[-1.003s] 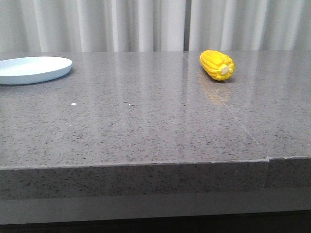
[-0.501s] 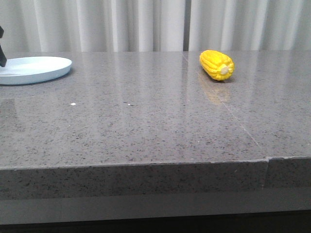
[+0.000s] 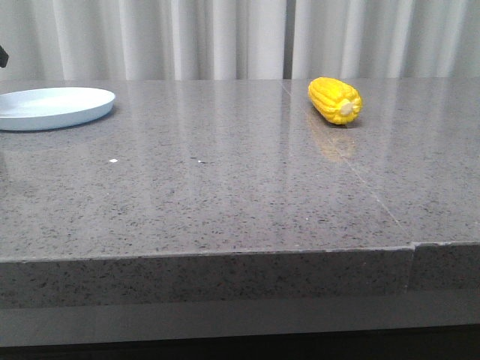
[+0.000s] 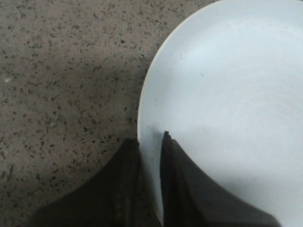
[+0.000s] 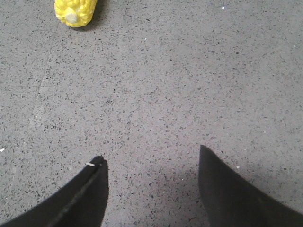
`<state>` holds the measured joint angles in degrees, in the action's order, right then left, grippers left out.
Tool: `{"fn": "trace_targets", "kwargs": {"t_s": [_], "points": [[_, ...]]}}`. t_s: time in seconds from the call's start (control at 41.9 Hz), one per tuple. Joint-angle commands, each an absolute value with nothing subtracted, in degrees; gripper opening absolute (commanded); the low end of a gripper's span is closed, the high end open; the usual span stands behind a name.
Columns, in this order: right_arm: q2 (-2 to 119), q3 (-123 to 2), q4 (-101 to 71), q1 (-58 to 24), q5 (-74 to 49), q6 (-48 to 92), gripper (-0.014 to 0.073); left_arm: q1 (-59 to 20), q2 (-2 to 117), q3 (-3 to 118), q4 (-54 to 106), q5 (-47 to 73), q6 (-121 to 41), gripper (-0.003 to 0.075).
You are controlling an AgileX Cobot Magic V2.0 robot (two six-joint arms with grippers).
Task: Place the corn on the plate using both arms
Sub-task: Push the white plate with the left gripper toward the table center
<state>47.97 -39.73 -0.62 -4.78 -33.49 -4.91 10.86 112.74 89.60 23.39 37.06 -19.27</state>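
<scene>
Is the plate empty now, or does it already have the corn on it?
Empty. The plate shows only bare pale surface in the front and left wrist views, while the corn lies on the table, far from it.

plate (image 3: 56, 107) far left, corn (image 3: 335, 100) right

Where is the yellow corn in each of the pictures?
Front view: the corn lies far back on the right of the grey table.
Left wrist view: not in it; only the plate and table.
Right wrist view: the corn at the top left edge, partly cut off.
Shared landmark: the speckled grey table.
</scene>
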Motion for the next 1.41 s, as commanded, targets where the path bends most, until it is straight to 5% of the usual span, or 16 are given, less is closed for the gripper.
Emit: {"fn": "trace_targets", "kwargs": {"t_s": [0.0, 0.334, 0.692, 1.074, 1.385], "points": [[47.89, -41.44, 0.00, -4.50, -29.79, -4.38, 0.0456, 10.75, 109.77, 91.49, 23.70, 35.97, -19.23, -0.0004], [47.89, -41.44, 0.00, -4.50, -29.79, -4.38, 0.0456, 9.09, 105.55, 91.49, 23.83, 39.05, -19.34, -0.0020], [47.89, -41.44, 0.00, -4.50, -29.79, -4.38, 0.0456, -1.77, 98.72, 91.49, 23.95, 42.05, -19.34, -0.0020], [47.89, -41.44, 0.00, -4.50, -29.79, -4.38, 0.0456, -14.95, 101.88, 91.36, 26.81, 39.54, -19.13, -0.0020], [47.89, -41.44, 0.00, -4.50, -29.79, -4.38, 0.0456, -17.55, 107.24, 91.36, 31.40, 39.50, -19.13, -0.0020]]}}
